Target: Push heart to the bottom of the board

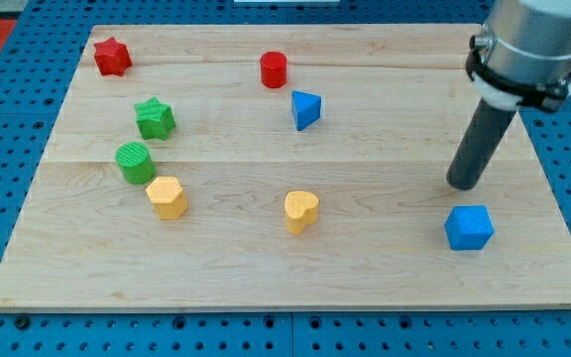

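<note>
The yellow heart block (301, 210) lies near the middle of the wooden board (385, 278), a little below centre. My tip (461, 184) rests on the board at the view's right, well to the right of the heart and slightly above its level. The tip stands just above the blue cube (468, 227) without touching it.
A yellow hexagon-like block (168, 196), a green cylinder (134, 162) and a green star (154, 118) sit at the left. A red star (112, 57) is at the top left, a red cylinder (274, 69) and a blue triangle (305, 109) at top centre.
</note>
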Motion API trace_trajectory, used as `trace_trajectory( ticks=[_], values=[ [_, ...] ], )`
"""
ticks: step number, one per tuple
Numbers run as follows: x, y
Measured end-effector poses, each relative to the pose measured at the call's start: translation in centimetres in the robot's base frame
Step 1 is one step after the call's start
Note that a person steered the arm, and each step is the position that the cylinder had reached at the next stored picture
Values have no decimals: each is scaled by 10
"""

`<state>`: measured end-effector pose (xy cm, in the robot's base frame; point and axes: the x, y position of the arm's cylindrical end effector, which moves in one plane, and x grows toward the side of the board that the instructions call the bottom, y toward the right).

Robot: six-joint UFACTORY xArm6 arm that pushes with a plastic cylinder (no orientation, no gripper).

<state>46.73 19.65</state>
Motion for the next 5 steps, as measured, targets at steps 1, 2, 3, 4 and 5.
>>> trace_trajectory(
  ticks=[1, 2, 3, 4, 5],
  values=[
    [8, -71],
    [7, -156],
    [35, -173],
    [58, -202],
    [62, -252]
  ],
)
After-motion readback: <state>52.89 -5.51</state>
